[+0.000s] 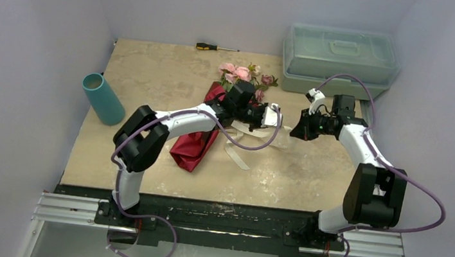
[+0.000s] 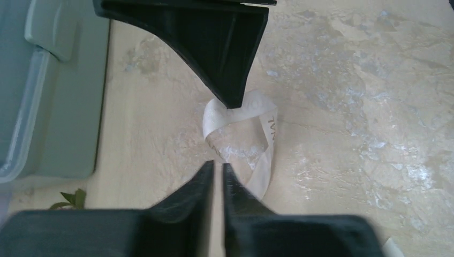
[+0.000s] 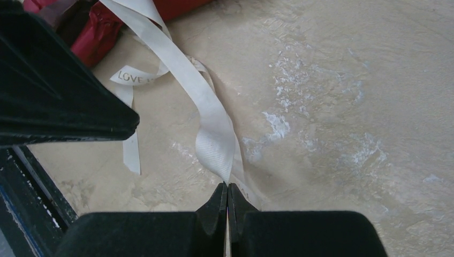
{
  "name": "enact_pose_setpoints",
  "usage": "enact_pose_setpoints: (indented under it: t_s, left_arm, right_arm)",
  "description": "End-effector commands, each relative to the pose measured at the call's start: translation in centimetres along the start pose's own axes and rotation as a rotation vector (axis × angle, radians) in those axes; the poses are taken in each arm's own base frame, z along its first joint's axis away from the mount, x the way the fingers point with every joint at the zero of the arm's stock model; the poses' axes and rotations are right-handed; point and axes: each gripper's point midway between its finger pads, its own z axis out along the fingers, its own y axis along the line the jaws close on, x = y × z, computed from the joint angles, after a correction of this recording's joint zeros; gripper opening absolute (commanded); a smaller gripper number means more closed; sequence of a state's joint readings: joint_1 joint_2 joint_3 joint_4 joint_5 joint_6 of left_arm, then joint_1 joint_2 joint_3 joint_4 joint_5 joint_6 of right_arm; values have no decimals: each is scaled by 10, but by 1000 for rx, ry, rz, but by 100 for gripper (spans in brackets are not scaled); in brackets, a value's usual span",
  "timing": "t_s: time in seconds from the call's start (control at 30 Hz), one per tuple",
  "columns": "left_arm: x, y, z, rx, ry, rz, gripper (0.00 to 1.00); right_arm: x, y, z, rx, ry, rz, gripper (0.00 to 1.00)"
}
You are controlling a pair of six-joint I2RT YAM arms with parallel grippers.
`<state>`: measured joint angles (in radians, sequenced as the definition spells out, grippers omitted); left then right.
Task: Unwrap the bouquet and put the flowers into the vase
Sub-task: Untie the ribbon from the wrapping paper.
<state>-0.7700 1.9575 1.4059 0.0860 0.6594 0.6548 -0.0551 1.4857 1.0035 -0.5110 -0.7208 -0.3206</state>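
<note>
The bouquet (image 1: pixel 201 135) lies mid-table in its maroon paper cone. Its pink flowers (image 1: pixel 241 74) point toward the back wall. The cream ribbon (image 1: pixel 239 152) trails loose on the table to the right of the cone. My left gripper (image 2: pixel 217 163) reaches over the bouquet, and its jaws are slightly open above a ribbon loop (image 2: pixel 269 140). Facing it from the right, my right gripper (image 3: pixel 227 184) is shut on a stretch of the ribbon (image 3: pixel 213 131), which runs back to the red paper (image 3: pixel 96 32). The teal vase (image 1: pixel 103 97) stands at the left edge.
A pale green toolbox (image 1: pixel 339 60) sits at the back right corner. A screwdriver (image 1: pixel 216 48) lies along the back edge. The two grippers nearly touch; the right finger (image 2: pixel 225 48) fills the top of the left wrist view.
</note>
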Motion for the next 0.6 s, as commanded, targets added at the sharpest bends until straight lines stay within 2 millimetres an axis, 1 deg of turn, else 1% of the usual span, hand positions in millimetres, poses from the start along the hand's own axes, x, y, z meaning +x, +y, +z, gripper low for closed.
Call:
enact_pose_setpoints:
  t_s: [0.0, 0.03, 0.1, 0.13, 0.17, 0.27, 0.37, 0.47, 0.57]
  left_arm:
    - [-26, 17, -15, -22, -17, 3, 23]
    - [-10, 11, -24, -4, 30, -14, 38]
    - [11, 8, -41, -29, 49, -45, 58]
    - [20, 12, -48, -56, 49, -48, 64]
    - [33, 8, -52, -50, 71, -67, 66]
    - [64, -3, -55, -2, 140, -117, 68]
    - [83, 1, -61, -6, 164, -136, 68]
    - [97, 5, -66, -2, 187, -125, 68]
    - [100, 2, -65, 28, 193, -105, 68]
  right_arm:
    - [-21, -4, -8, 24, -54, -40, 0]
    - [-24, -3, -10, 24, -63, -49, 0]
    - [-27, 1, -14, 19, -78, -63, 0]
    - [-29, 3, -16, 17, -85, -68, 0]
    - [-30, 4, -17, 13, -89, -71, 0]
    - [-34, 10, -21, -1, -102, -71, 0]
    - [-43, 15, -27, -6, -121, -83, 0]
    - [-50, 23, -34, -19, -139, -97, 0]
    - [-59, 28, -41, -23, -159, -97, 0]
